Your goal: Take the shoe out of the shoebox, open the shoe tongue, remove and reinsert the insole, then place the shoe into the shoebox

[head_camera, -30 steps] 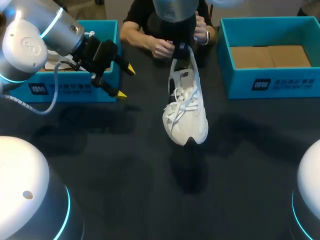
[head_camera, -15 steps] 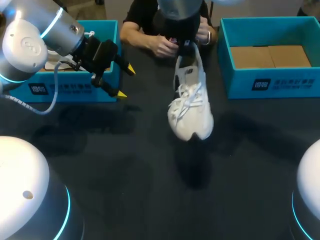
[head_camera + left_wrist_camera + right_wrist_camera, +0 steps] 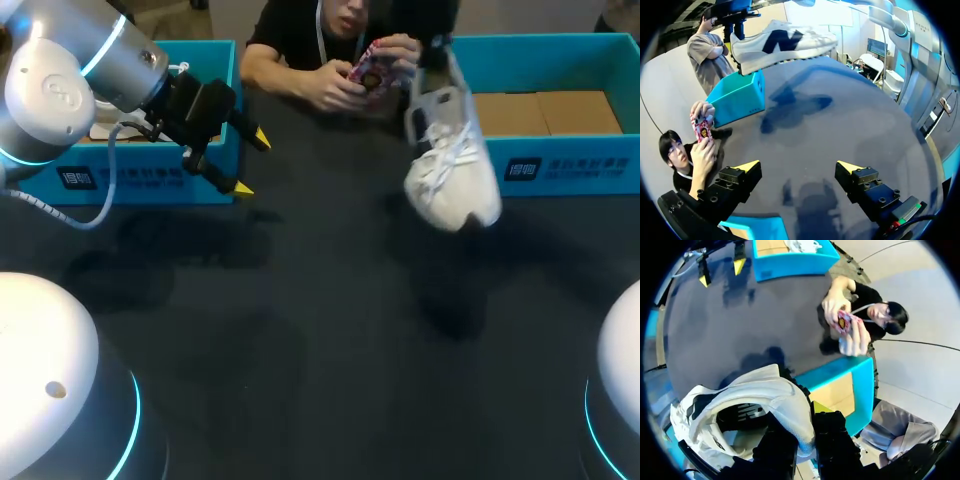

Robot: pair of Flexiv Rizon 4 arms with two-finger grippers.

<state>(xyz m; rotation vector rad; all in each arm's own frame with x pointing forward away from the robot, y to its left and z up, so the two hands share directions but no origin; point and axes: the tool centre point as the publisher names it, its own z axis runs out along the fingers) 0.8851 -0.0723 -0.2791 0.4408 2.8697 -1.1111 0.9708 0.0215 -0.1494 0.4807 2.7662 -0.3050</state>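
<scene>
A white shoe (image 3: 452,170) with a dark side logo hangs toe-down in the air, over the near left corner of the right blue shoebox (image 3: 560,165). My right gripper (image 3: 438,58) is shut on its heel collar. In the right wrist view the shoe (image 3: 752,395) fills the space around my right gripper (image 3: 807,430), and the right shoebox (image 3: 842,382) lies just beyond it. My left gripper (image 3: 250,163) hovers open and empty in front of the left blue shoebox (image 3: 130,180). From the left wrist view, the shoe (image 3: 785,42) floats far ahead of the left gripper (image 3: 799,167).
The right shoebox holds only a brown cardboard bottom. The left shoebox (image 3: 790,260) has a white shoe inside. A person's hands (image 3: 345,80) hold a phone at the table's far edge between the two boxes. Dark table (image 3: 300,330) stretches between the boxes and me.
My right gripper has carried the shoe to the right and farther back, from the table's middle to the right shoebox's corner. The left arm has stayed put.
</scene>
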